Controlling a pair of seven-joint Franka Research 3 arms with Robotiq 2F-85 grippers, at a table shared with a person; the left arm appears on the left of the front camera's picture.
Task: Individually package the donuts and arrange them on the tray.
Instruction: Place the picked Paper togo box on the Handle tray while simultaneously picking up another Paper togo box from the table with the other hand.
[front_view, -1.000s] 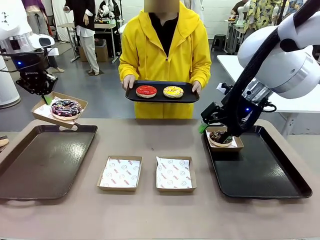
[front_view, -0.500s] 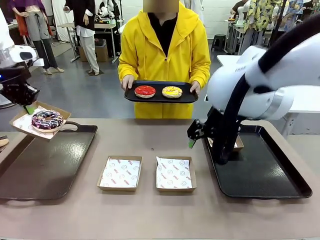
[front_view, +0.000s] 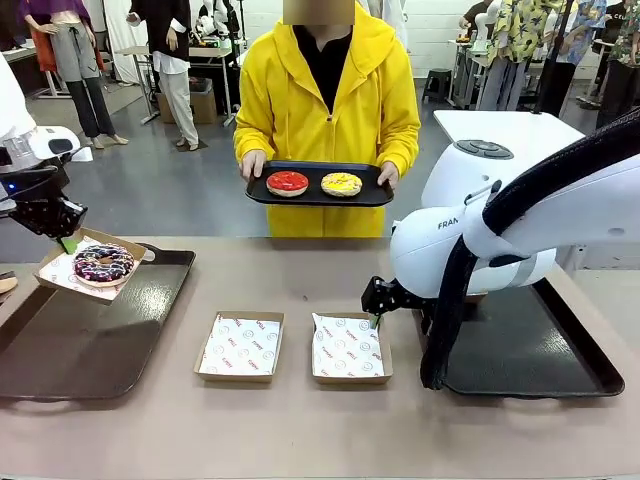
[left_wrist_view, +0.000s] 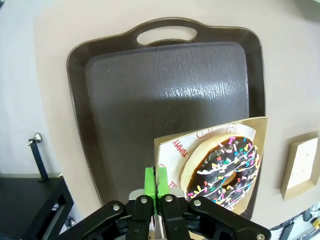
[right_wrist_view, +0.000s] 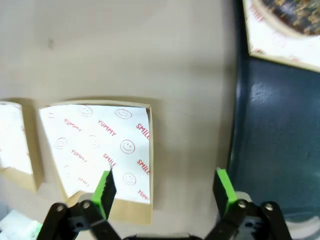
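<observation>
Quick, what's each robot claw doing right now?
Left gripper: closed on the box carrying the purple donut.
Right gripper: open, holding nothing.

The front view sits at the near side of the table (front_view: 300, 440), facing across it to the person (front_view: 330, 110) at its far side, wide enough for the whole table. The left wrist view looks steeply down past the left gripper (left_wrist_view: 156, 175) at the table's left end. The right wrist view looks straight down past the right gripper (right_wrist_view: 164, 177), very near the table's middle. Front and left wrist views share the left tray (left_wrist_view: 125, 100) and donut box (left_wrist_view: 167, 150). Front and right wrist views share the empty box (right_wrist_view: 95, 140) and right tray (right_wrist_view: 270, 125).
</observation>
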